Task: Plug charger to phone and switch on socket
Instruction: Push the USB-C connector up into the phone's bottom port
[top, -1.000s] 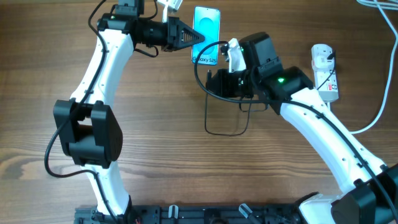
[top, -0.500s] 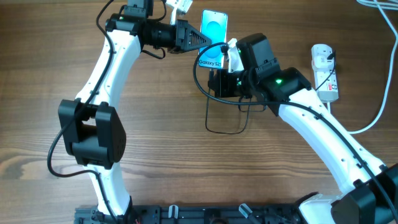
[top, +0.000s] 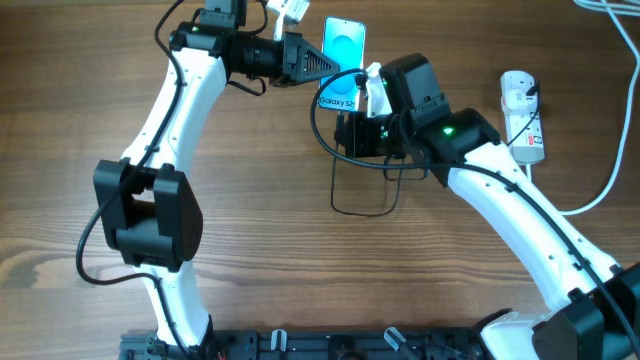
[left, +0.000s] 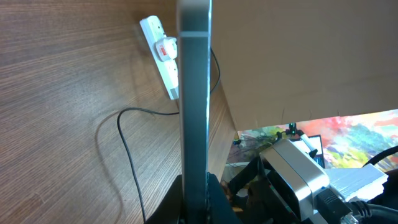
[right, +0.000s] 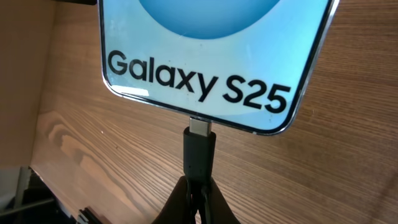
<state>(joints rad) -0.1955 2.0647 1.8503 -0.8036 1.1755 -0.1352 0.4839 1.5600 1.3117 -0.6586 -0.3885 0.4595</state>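
My left gripper (top: 312, 63) is shut on the phone (top: 342, 62), which is lifted off the table with its cyan screen up; in the left wrist view the phone shows edge-on (left: 194, 93) between the fingers (left: 198, 186). My right gripper (top: 352, 118) is shut on the charger's black connector (right: 199, 152), whose metal tip meets the port in the phone's lower edge (right: 205, 68). The thin black cable (top: 362, 190) hangs in a loop above the table. The white socket (top: 524, 116) lies at the right, also seen in the left wrist view (left: 163, 62).
The socket's thick white cord (top: 618, 120) curves along the right edge of the wooden table (top: 300, 270). A black rail (top: 300, 345) runs along the table's front edge.
Over the last second my left gripper carried the phone right, to the charger tip. In the last half second nothing has visibly moved.
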